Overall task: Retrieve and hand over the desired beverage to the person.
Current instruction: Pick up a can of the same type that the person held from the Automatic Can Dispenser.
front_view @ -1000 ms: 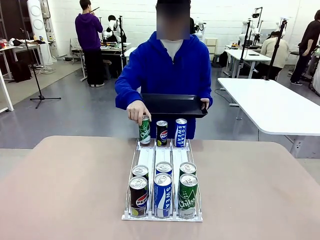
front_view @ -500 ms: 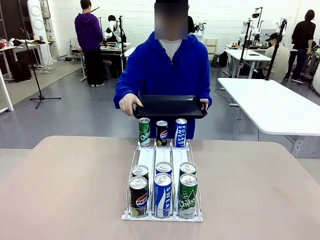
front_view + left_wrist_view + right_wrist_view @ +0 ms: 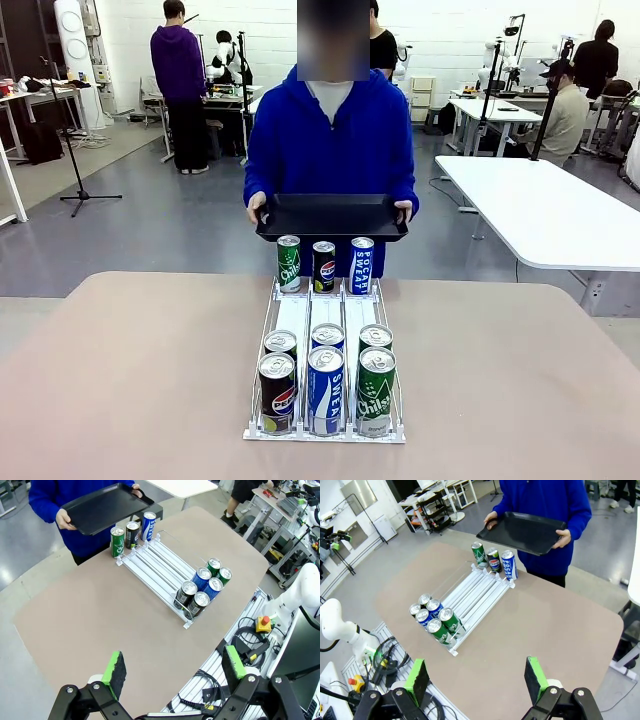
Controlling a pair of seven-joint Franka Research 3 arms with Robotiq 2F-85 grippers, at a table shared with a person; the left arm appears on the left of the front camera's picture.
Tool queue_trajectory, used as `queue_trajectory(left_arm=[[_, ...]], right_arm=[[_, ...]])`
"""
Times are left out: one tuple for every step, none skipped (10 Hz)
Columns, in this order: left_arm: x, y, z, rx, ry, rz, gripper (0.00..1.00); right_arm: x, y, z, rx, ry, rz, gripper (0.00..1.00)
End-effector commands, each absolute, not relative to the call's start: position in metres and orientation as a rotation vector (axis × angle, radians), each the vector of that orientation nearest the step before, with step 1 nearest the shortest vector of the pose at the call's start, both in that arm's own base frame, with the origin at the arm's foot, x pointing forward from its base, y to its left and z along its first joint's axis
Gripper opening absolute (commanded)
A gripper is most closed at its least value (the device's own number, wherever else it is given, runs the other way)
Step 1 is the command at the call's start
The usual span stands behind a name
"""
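Blue-hooded person (image 3: pixel 330 130) with black tray (image 3: pixel 331 215) near three far cans (image 3: pixel 324 266)

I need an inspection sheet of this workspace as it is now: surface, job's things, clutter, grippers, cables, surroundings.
Surface: tan table, carrying a three-lane rack in its middle.
Job's things: three far cans upright at the rack's far end; six near cans at its near end; person at the far edge holding a black tray in both hands.
Clutter: nothing seen.
Grippers: left gripper and right gripper open, empty, high above the table.
Cables: black cables below the table's near edge.
Surroundings: white table at right; people at far benches.
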State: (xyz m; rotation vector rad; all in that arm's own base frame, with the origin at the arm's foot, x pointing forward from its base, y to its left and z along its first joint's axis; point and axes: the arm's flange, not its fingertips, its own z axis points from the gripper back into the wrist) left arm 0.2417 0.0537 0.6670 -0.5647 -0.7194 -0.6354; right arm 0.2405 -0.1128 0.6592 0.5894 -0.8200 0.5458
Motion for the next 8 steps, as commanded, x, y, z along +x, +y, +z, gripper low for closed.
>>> queue_trajectory(left_arm=[[0.243, 0.054, 0.667, -0.575, -0.723, -0.652, 1.00], [0.243, 0.054, 0.667, -0.575, -0.723, -0.652, 1.00], [0.243, 0.054, 0.667, -0.575, -0.723, -0.652, 1.00], [0.243, 0.054, 0.667, -0.575, -0.723, -0.652, 1.00], [0.243, 0.054, 0.667, -0.575, -0.723, -0.652, 1.00], [0.243, 0.054, 0.667, -0.575, -0.723, -0.652, 1.00], [0.243, 0.054, 0.667, -0.575, -0.723, -0.652, 1.00], [0.243, 0.054, 0.667, -0.575, -0.723, -0.652, 1.00]], right_arm=[[0.241, -0.112, 0.659, 0.617, -0.829, 0.563, 1.00], [0.241, -0.113, 0.659, 0.589, -0.820, 0.546, 1.00], [0.262, -0.072, 0.660, 0.559, -0.663, 0.611, 1.00], [0.292, -0.015, 0.663, 0.506, -0.486, 0.602, 1.00], [0.316, 0.039, 0.665, 0.468, -0.379, 0.564, 1.00], [0.329, 0.095, 0.659, 0.412, -0.263, 0.521, 1.00], [0.344, 0.151, 0.648, 0.325, -0.160, 0.446, 1.00], [0.354, 0.214, 0.625, 0.183, -0.079, 0.366, 1.00]])
